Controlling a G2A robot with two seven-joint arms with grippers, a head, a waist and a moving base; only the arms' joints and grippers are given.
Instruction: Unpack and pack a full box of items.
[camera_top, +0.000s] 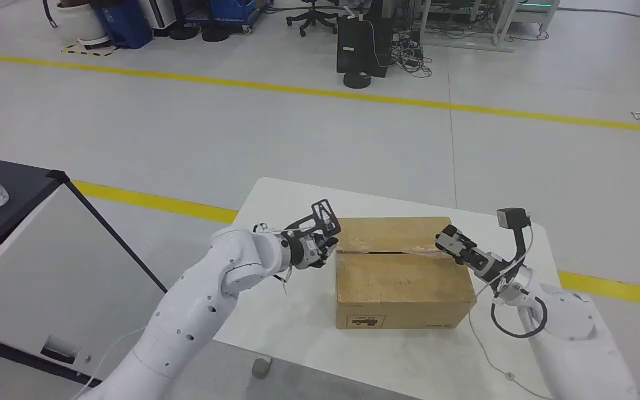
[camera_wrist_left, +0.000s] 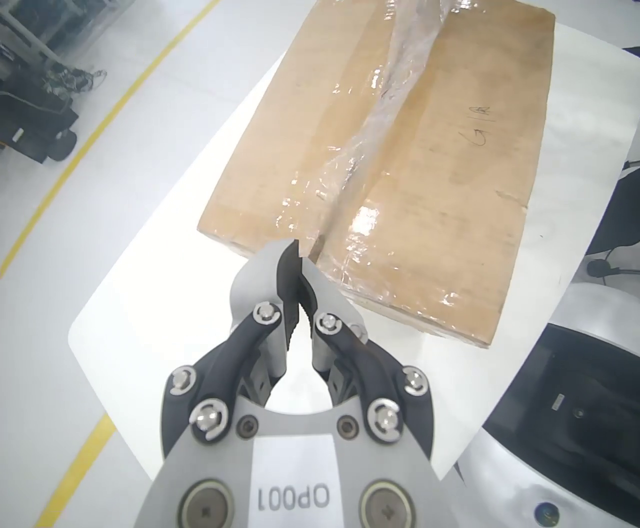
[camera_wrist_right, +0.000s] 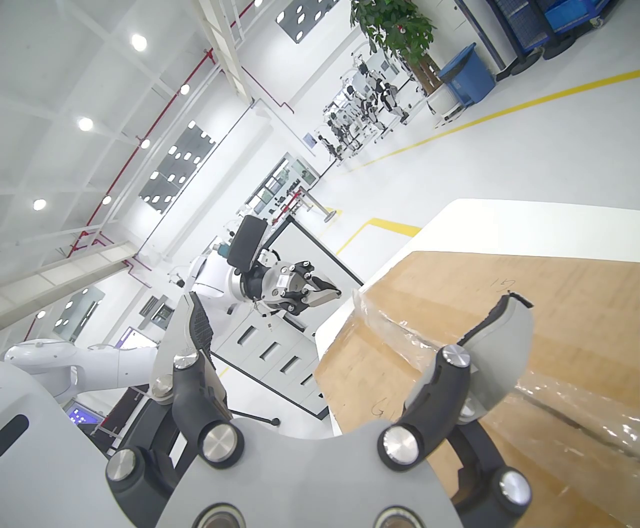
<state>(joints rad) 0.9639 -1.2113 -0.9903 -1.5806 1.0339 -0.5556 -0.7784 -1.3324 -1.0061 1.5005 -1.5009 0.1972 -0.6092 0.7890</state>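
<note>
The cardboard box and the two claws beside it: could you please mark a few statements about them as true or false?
1. The cardboard box is closed, with clear tape along its top seam. True.
2. The left claw is wide open. False: it is shut, at the end of the box by the seam.
3. The right claw is open at the box's other end. True.
4. The box stands on the floor. False: it sits on the white table.
</note>
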